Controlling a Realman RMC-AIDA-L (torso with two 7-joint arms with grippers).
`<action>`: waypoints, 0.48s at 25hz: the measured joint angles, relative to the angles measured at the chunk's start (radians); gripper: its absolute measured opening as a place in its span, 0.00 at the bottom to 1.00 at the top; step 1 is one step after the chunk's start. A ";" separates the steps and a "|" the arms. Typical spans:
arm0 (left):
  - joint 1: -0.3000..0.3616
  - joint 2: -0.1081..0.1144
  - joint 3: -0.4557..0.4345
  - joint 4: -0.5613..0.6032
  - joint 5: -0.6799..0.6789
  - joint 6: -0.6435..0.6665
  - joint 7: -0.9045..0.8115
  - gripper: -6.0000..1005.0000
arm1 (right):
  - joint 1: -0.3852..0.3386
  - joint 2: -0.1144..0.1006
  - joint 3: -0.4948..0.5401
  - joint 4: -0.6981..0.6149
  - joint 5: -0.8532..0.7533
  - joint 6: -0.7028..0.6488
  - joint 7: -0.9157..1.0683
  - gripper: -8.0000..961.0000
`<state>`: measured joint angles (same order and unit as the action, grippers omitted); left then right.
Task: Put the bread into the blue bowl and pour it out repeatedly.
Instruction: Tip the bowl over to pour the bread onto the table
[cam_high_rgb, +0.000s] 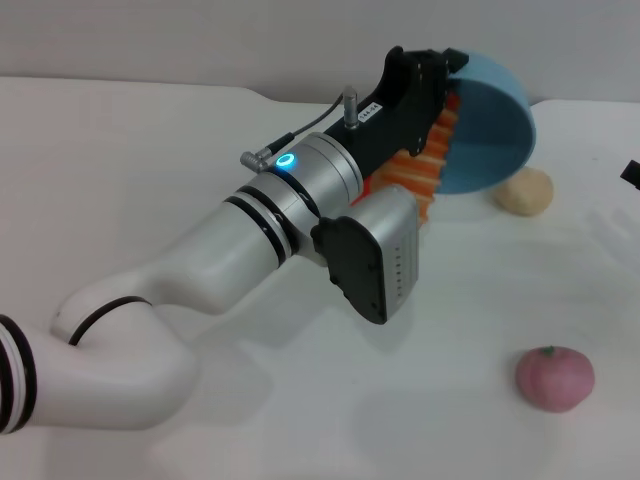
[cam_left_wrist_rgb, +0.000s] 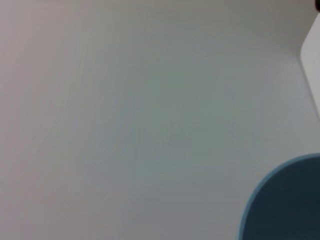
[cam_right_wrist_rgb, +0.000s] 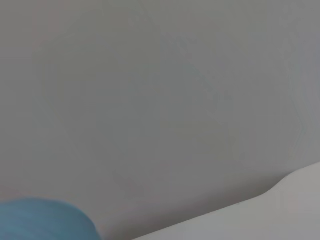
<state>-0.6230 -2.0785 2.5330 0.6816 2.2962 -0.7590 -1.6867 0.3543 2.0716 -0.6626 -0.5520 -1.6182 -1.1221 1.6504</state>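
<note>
Left end effector (cam_high_rgb: 440, 75): at the far end of the table, at the rim of the blue bowl; its fingers are nearly shut, clamped on the rim.
Blue bowl (cam_high_rgb: 490, 130): tipped on its side, raised off the table, its mouth turned toward the left arm.
Bread (cam_high_rgb: 425, 160): orange ridged side showing, slanting out of the bowl's mouth, partly behind the arm.
Beige lump (cam_high_rgb: 526, 191): on the table, just beside the bowl.
Pink fruit (cam_high_rgb: 555, 378): nearer, well apart.
Table (cam_high_rgb: 150, 160): white.
Right end effector: only its black tip shows, at the right edge.
</note>
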 joint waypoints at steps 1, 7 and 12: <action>0.001 0.000 0.001 0.000 -0.004 -0.018 0.026 0.04 | 0.000 0.000 0.000 0.000 0.000 -0.001 0.000 0.58; 0.002 0.000 0.020 -0.006 -0.020 -0.079 0.075 0.04 | 0.000 -0.001 0.002 0.006 0.000 -0.004 0.000 0.58; 0.004 0.000 0.071 -0.015 -0.026 -0.099 0.101 0.04 | 0.000 -0.001 0.012 0.009 0.000 -0.006 0.000 0.58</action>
<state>-0.6195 -2.0786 2.6043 0.6666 2.2704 -0.8580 -1.5854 0.3543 2.0708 -0.6507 -0.5435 -1.6181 -1.1284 1.6505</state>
